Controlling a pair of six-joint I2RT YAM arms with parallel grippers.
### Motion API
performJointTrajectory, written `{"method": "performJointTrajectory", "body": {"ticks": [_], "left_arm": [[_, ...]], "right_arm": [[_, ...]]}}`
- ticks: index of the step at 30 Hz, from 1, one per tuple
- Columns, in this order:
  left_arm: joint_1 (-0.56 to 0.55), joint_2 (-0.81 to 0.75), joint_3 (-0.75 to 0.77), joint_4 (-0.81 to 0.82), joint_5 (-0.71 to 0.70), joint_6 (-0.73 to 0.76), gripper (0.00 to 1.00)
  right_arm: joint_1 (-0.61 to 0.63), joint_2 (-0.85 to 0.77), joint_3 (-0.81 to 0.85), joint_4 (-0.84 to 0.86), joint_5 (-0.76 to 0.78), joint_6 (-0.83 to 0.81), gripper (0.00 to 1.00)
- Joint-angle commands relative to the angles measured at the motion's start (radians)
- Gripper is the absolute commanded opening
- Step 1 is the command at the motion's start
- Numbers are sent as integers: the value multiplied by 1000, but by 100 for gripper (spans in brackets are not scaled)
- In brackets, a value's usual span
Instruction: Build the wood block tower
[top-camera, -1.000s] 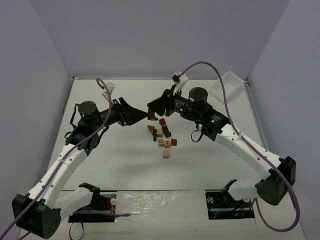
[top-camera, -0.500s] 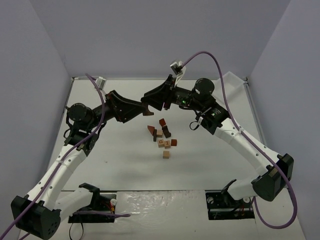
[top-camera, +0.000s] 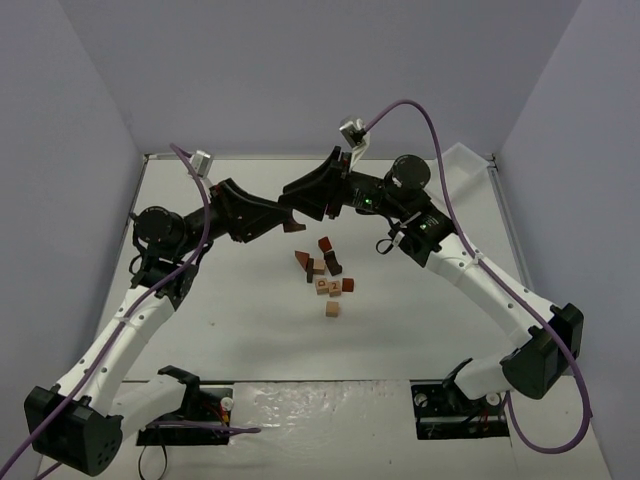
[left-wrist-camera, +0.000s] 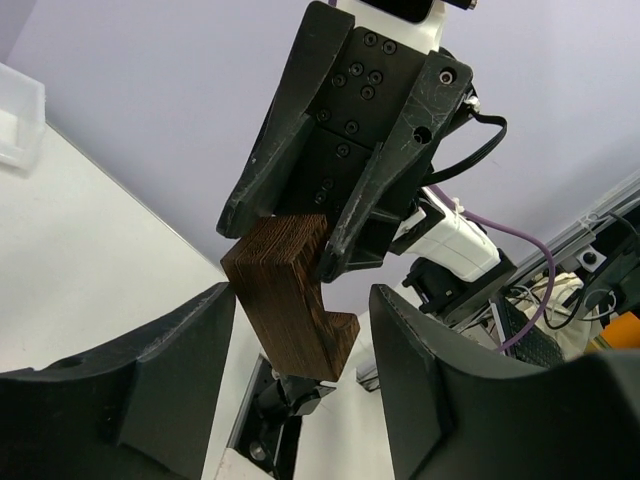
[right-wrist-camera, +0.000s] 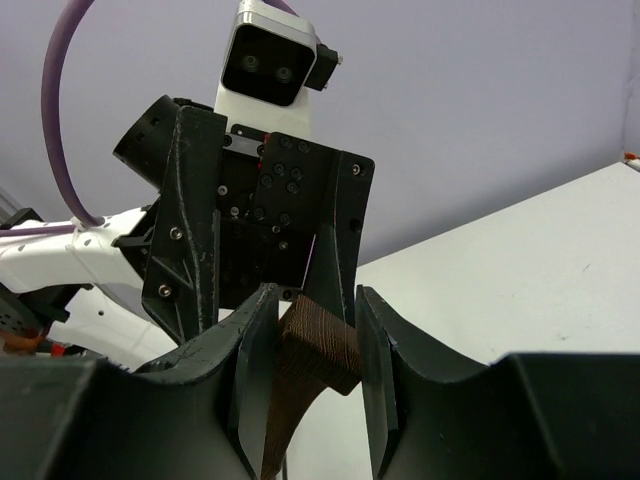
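Observation:
A dark brown notched wood block (left-wrist-camera: 290, 290) hangs in the air, and my right gripper (right-wrist-camera: 308, 330) is shut on its upper part (right-wrist-camera: 318, 343). My left gripper (left-wrist-camera: 300, 340) faces it nose to nose, its fingers standing either side of the block's lower end with a gap on each side. In the top view the two grippers, left (top-camera: 283, 222) and right (top-camera: 289, 211), meet above the table, behind the block pile. The tower (top-camera: 322, 264) is a low cluster of tan and red-brown blocks, with a numbered pale cube (top-camera: 324, 286) and a lone pale cube (top-camera: 332, 309) in front.
A white plastic tray (top-camera: 452, 163) stands at the back right corner. Purple cables loop above both arms. The arm bases and their mounts sit at the near table edge (top-camera: 320, 385).
Both grippers have risen and shifted left, away from the pile. The left arm has stretched toward the right gripper, and its jaws stand open round the dark brown block.

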Motion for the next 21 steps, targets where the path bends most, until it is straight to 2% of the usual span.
{"method": "performJointTrajectory", "body": {"ticks": [1, 11, 13, 15, 19, 21], "left_arm": [[-7, -3, 25, 114, 28, -12, 50], [-10, 5, 22, 122, 30, -10, 17], [-10, 5, 21, 125, 29, -4, 6], [-9, 1, 16, 127, 27, 1, 0], [-8, -6, -10, 127, 30, 15, 0], [-7, -7, -26, 128, 30, 19, 0]], "right_arm": [[-9, -3, 55, 139, -30, 21, 0], [-16, 10, 51, 171, -44, 38, 0], [-16, 13, 48, 172, -44, 37, 0], [-17, 15, 38, 172, -39, 37, 8], [-25, 13, 25, 170, -36, 30, 48], [-34, 13, 17, 169, -33, 32, 61]]}}
